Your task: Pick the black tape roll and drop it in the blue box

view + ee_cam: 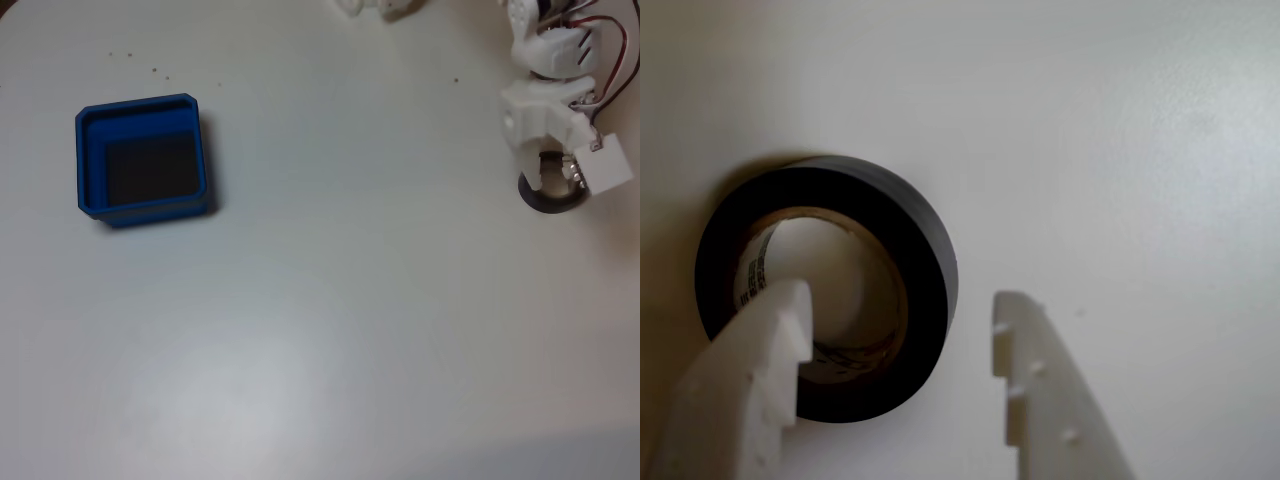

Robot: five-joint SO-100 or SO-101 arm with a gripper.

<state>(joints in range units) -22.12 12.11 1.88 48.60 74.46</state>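
Note:
The black tape roll (pixel 875 200) lies flat on the white table, with its beige core showing. In the wrist view my gripper (pixel 902 310) is open and straddles the ring's right wall. One white finger (pixel 770 340) reaches into the hole and the other finger (pixel 1025 370) stands outside to the right, with a gap to the tape. In the fixed view the gripper (pixel 551 182) hangs over the tape roll (pixel 545 204) at the right edge, hiding most of it. The blue box (pixel 92 160) sits far off at the left, its dark floor bare.
The white table (pixel 330 320) stretches wide between the tape and the box. The arm's white body and red wires (pixel 590 40) fill the top right corner. Small white parts (pixel 375 8) lie at the top edge.

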